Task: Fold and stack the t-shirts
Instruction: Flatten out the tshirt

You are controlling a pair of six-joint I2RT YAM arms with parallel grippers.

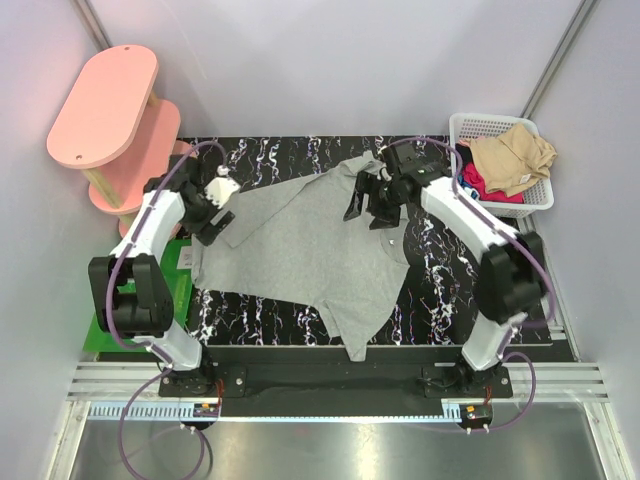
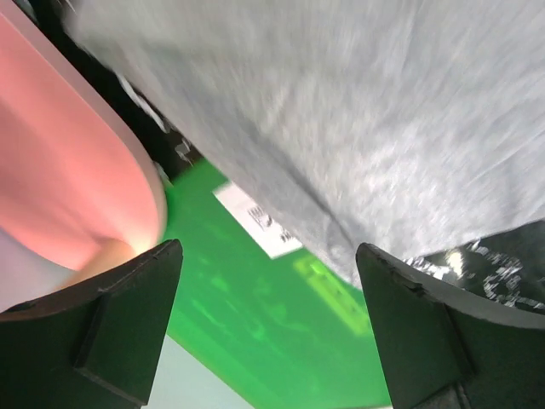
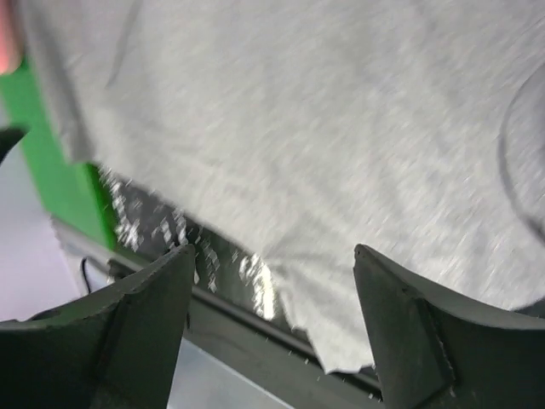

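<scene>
A heather grey t-shirt (image 1: 300, 250) lies spread, slightly askew, on the black marbled table (image 1: 430, 300). My left gripper (image 1: 214, 224) hovers over the shirt's left edge, open and holding nothing. In the left wrist view the left gripper (image 2: 268, 247) frames the grey t-shirt (image 2: 358, 128) where its hem lies over the green mat (image 2: 255, 324). My right gripper (image 1: 370, 213) is open above the shirt's upper right part. The right wrist view has the right gripper (image 3: 272, 249) over the grey t-shirt (image 3: 324, 128), with nothing between the fingers. A tan t-shirt (image 1: 512, 155) and a red t-shirt (image 1: 480, 188) sit in the basket.
The white lattice basket (image 1: 470, 125) stands at the table's far right corner. A pink three-tier stool (image 1: 105, 105) stands beyond the table's left side. The green mat (image 1: 182, 290) lies along the left edge under the left arm. A metal rail (image 1: 330, 382) runs along the near edge.
</scene>
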